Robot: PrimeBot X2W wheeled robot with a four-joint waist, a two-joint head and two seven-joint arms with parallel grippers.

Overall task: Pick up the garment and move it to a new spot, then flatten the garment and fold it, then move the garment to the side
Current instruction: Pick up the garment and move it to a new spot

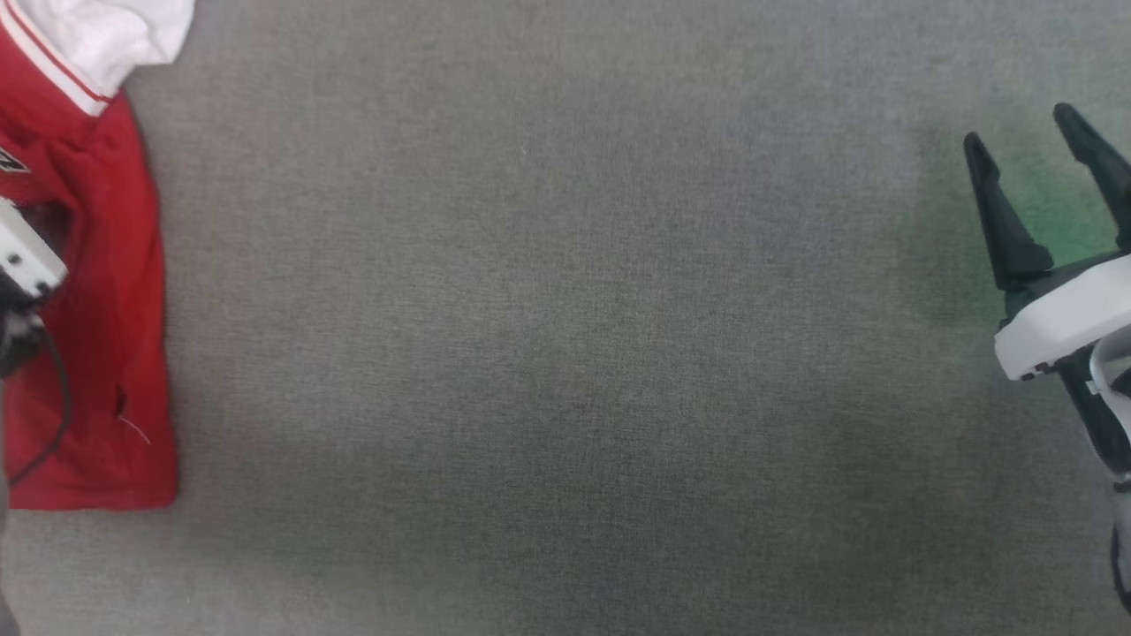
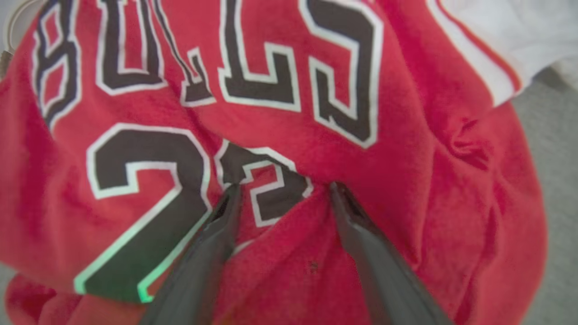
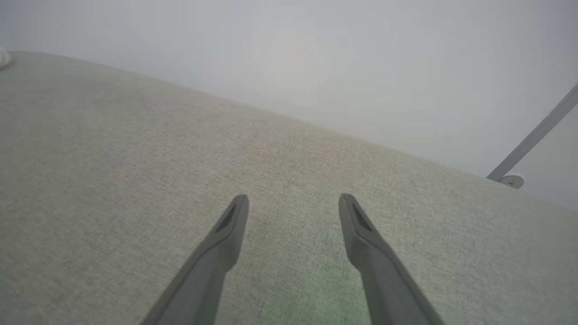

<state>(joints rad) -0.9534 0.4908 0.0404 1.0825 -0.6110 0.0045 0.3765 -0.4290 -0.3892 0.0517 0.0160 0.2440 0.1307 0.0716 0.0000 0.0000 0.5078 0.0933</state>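
Well, the L gripper (image 2: pixel 284 189) had its jaws spread wide and held nothing. Its tips were down at the red cloth of the garment (image 2: pixel 406 158), by the second chest digit, w/ a small ridge of fabric bunched between them; I couldn't tell if they were pressing in or just above it. The R gripper (image 1: pixel 1018 125) was likewise spread and empty over the bare surface (image 1: pixel 565 353), well apart from the shirt. The garment lay rumpled at the far left edge of the head cam, mostly out of frame. My worry: a pinch there could catch only the top layer, slip, or lift a lopsided bunch, and the wrist cable (image 1: pixel 55 397) across it might snag. The surface was grey woven fabric, prob. grippy enough to drag cloth. Behind it were a plain pale wall (image 3: pixel 316 54) and a grey strut (image 3: pixel 533 140).
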